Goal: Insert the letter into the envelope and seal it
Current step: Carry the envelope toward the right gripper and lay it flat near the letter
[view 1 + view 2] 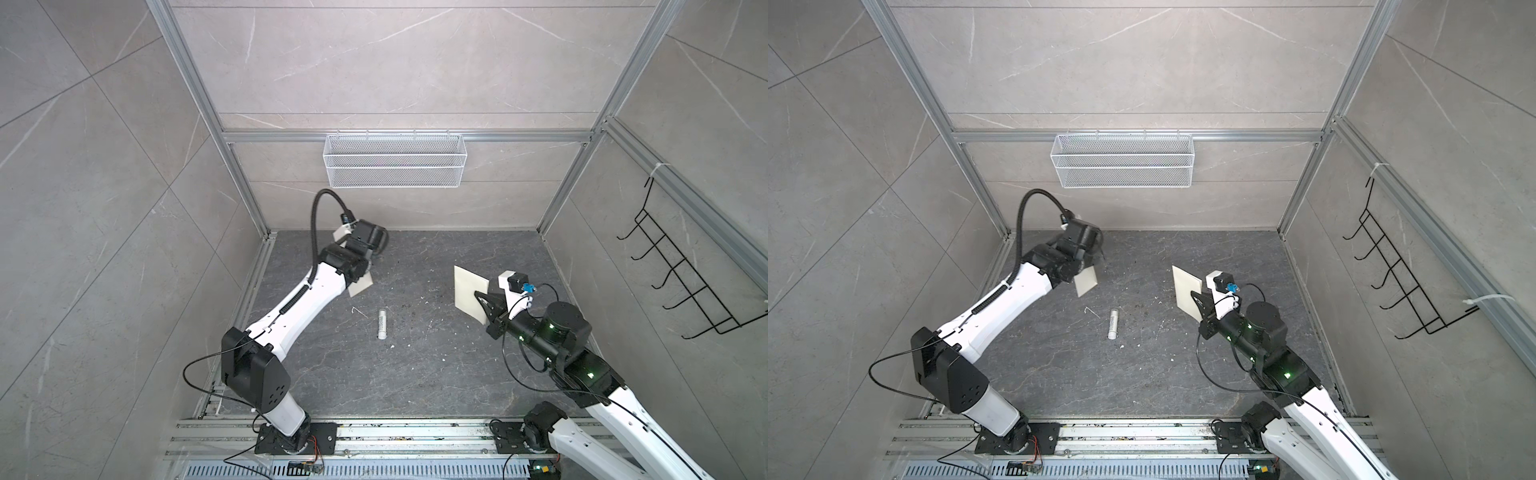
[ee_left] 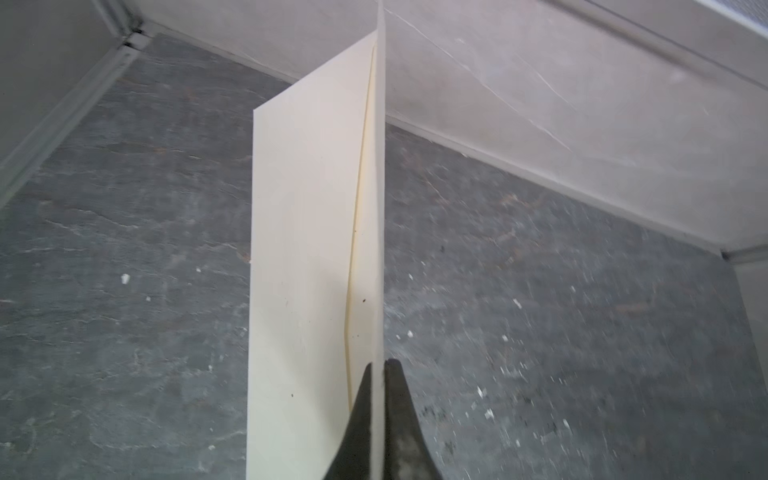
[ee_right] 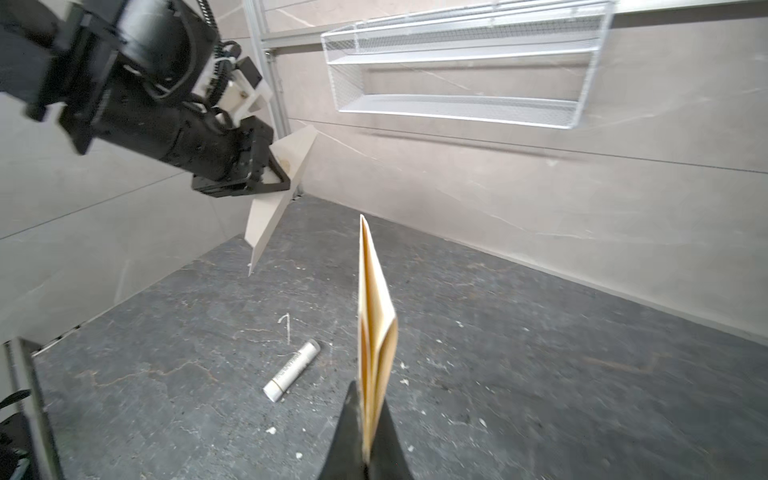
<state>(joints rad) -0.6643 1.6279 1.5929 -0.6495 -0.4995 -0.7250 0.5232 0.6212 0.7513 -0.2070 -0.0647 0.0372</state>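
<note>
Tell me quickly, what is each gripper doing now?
Left gripper: closed on the cream-white paper envelope.
Right gripper: closed on the folded tan paper letter.

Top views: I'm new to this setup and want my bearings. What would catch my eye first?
Two pale papers are held up off the dark table: the left gripper is shut on the envelope at back left, and the right gripper is shut on the folded letter at right. Between them a small white tube lies on the table, and a white mesh basket hangs on the back wall.
</note>
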